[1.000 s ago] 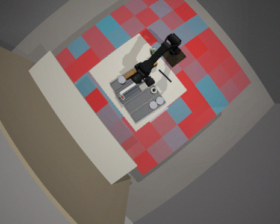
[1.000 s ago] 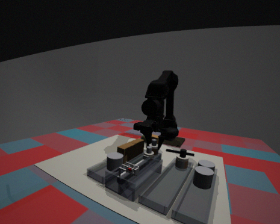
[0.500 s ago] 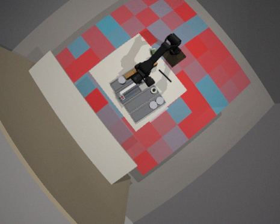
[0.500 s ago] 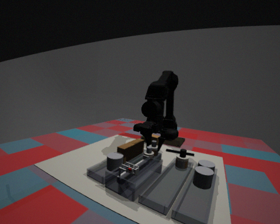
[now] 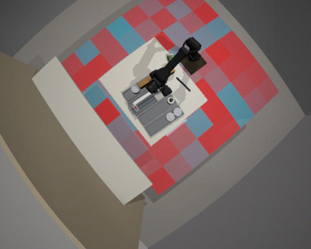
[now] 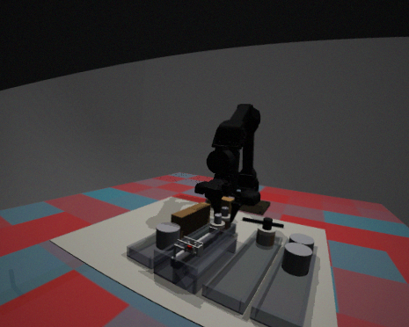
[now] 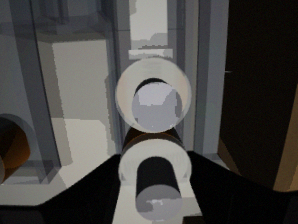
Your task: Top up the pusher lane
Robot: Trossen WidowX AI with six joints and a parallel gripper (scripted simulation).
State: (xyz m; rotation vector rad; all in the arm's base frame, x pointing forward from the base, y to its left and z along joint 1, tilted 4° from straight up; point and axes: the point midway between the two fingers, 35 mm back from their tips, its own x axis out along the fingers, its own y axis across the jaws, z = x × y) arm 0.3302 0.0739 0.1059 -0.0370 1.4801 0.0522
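Note:
The sprung lane [image 5: 145, 105] [image 6: 174, 273] has clear walls and a pale pusher plate [image 7: 150, 53]. A jar [image 6: 217, 223] [image 7: 125, 95] with a pale lid and dark, grey-topped knob stands in it, against or very close to the plate. My gripper [image 5: 160, 92] [image 6: 226, 216] [image 7: 153, 159] is shut on a matching jar [image 6: 225, 213] [image 7: 129, 167], which looks upright. The held jar is in line just in front of the lane jar, at the lane's front end; their lids nearly meet in the wrist view. The low front stop and the held jar's base are hidden, so I cannot tell its height above the floor.
A brown block [image 5: 144, 82] [image 6: 192, 218] stands beside the lane. A lane with a grey cylinder [image 5: 135, 89] [image 6: 167, 236] is on that side. On the other side, one lane holds a brown jar [image 5: 170, 100] [image 6: 266, 237] [image 7: 11, 145] and another holds two grey cylinders. A black bar [image 5: 183, 84] lies beyond.

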